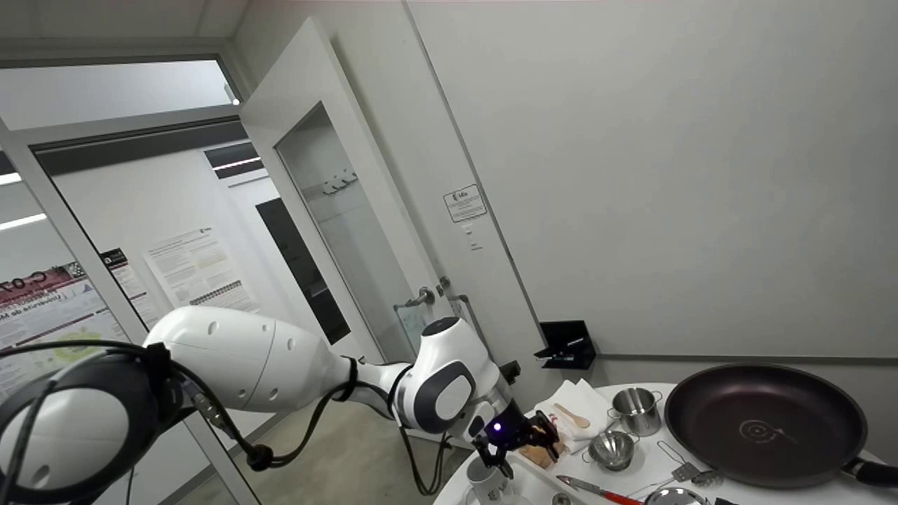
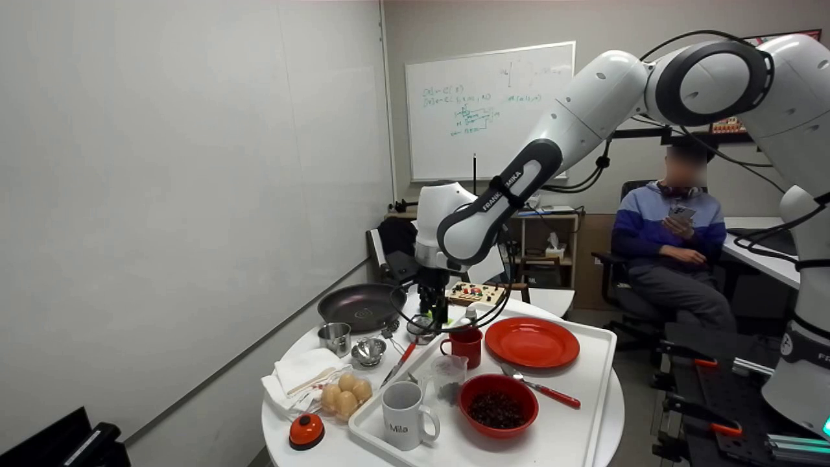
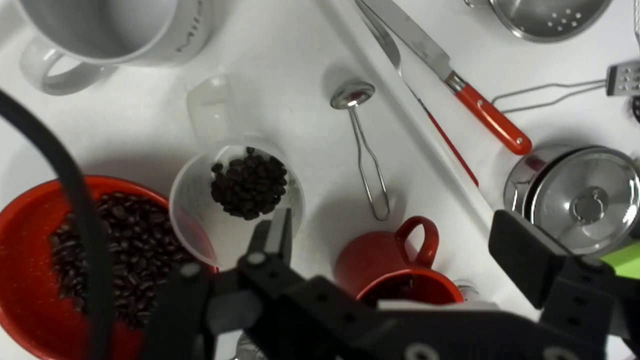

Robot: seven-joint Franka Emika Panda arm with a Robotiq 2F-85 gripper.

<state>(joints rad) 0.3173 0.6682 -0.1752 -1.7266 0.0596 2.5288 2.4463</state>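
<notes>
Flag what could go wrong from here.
The open gripper might bump the clear cup, which it partly covers in the wrist view, and spill its beans. If lowered, it could hit the red mug, whose handle shows between its jaws. The loose cable, crossing in front of the bowl there, might snag.

"Mila" on the pale mug [image 2: 402,416]; "FRANK" and "MIKA" on the robot arm [image 2: 579,120]

Robotics lab, office-like: robot arm [image 2: 593,110], whiteboard [image 2: 483,110] marked in green, wall posters [image 1: 200,266], person [image 2: 671,224] seated by desk [image 2: 771,263].
</notes>
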